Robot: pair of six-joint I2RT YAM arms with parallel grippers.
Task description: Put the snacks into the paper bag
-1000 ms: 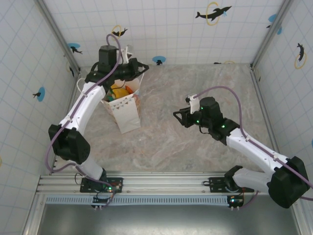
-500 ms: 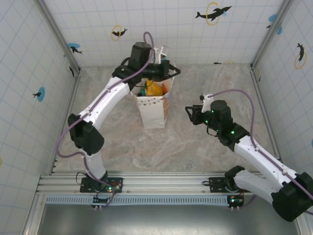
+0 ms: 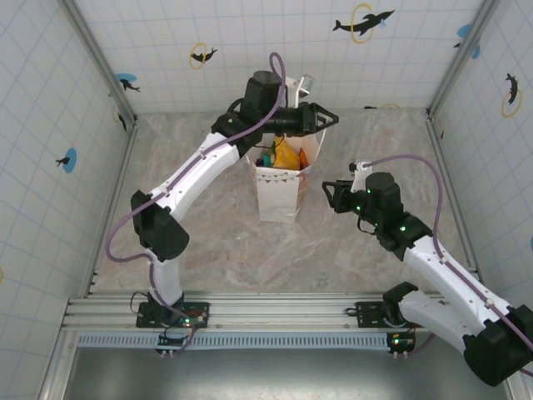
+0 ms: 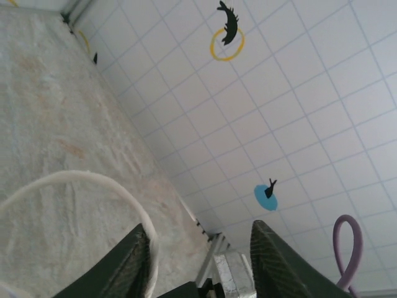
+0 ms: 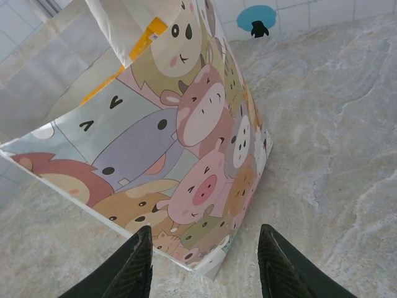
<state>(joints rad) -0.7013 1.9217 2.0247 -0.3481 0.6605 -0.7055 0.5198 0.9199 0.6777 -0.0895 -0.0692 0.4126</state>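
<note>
Marbled tabletop [image 3: 208,242] carries the white paper bag [image 3: 279,200], which stands upright with triangle bunting under its rim and cartoon pigs and cows on 1 side. Orange-yellow, green and teal snacks [image 3: 286,154] lie inside the bag. The left gripper [image 3: 326,118] hovers above the bag's far rim, fingers spread. The right gripper [image 3: 326,194] is just beside the bag, fingers spread.

Marble-pattern floor [image 3: 250,258] fills the frame centre. White tiled walls [image 3: 275,58] enclose it at top, left and right (dolphin decals [image 3: 364,22] scattered). Aluminium rail [image 3: 275,310] spans the bottom edge. Lighting even.
</note>
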